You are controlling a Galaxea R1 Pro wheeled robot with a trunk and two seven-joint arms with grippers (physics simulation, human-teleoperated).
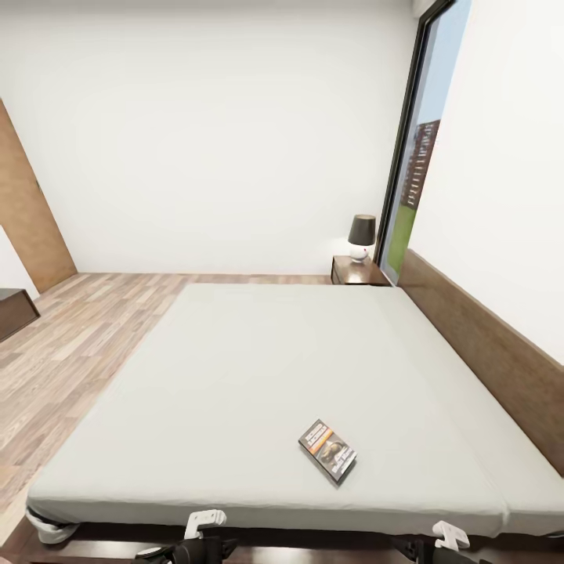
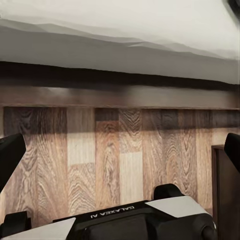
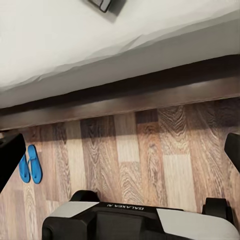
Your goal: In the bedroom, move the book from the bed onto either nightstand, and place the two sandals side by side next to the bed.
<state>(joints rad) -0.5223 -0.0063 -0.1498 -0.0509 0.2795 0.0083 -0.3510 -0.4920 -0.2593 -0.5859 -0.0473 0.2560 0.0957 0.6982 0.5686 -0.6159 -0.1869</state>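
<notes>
The book (image 1: 327,450), a dark paperback with an orange stripe, lies flat on the grey mattress of the bed (image 1: 258,368), close to its near edge and right of centre. One corner of the book (image 3: 106,5) also peeks in over the mattress edge in the right wrist view. Two blue sandals (image 3: 30,164) lie together on the wood floor beside the bed frame. A nightstand (image 1: 356,271) stands at the bed's far right corner. My left gripper (image 2: 125,145) and right gripper (image 3: 122,147) both hang open over the floor, holding nothing.
A dark-shaded lamp (image 1: 361,234) sits on the nightstand. The headboard (image 1: 486,345) runs along the right wall, with a tall window (image 1: 419,157) beyond its far end. A dark cabinet corner (image 1: 12,309) stands at far left. Another dark cabinet edge (image 2: 226,180) is near my base (image 2: 140,222).
</notes>
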